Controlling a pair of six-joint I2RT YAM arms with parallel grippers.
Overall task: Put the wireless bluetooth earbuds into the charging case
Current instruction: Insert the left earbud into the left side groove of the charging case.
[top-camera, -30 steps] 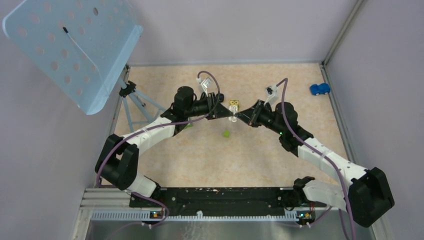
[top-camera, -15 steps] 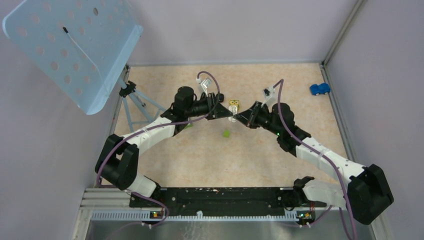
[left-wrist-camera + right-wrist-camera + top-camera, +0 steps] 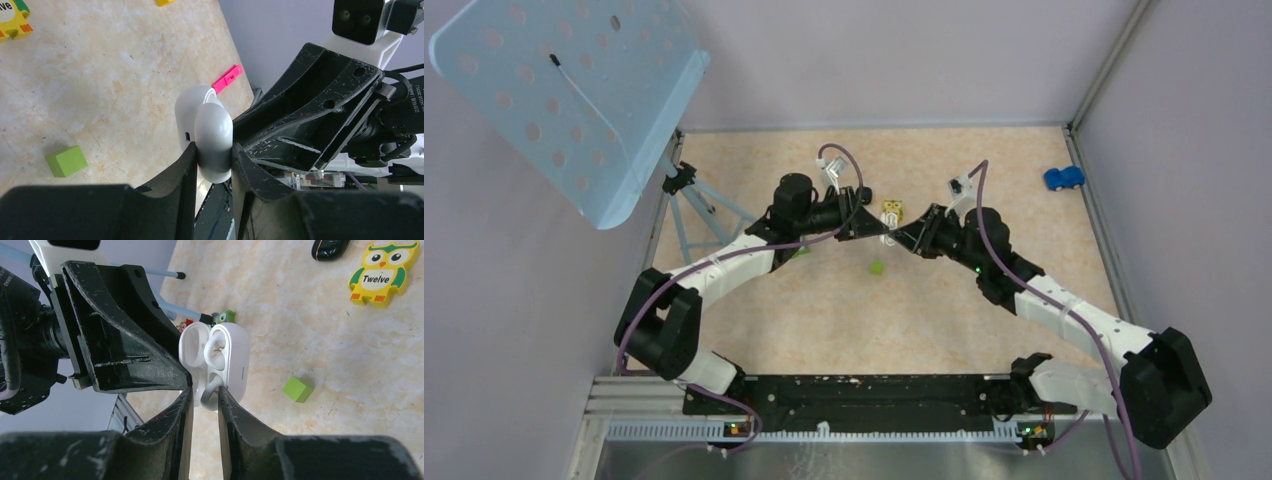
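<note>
My left claw (image 3: pixel 214 148) clamped the open charging case (image 3: pixel 236 360), at 12 o'clock from the green cube (image 3: pixel 876 267). My right claw (image 3: pixel 205 389) stood slightly parted around the stem of the earbud (image 3: pixel 214 385), which rested in the case. Correct procedure was a straight 3 o'clock withdrawal, clear of the hook.

It was a robotics lab test cell: plain lilac walls (image 3: pixel 904 60) boxed in a beige stone-patterned table (image 3: pixel 844 320) on three sides. Two robot arms (image 3: pixel 724 265) were bolted to a black rail (image 3: pixel 864 390) along the table's near edge. A perforated blue panel (image 3: pixel 564 100) on a tripod (image 3: pixel 694 205) stood at its far left corner.
</note>
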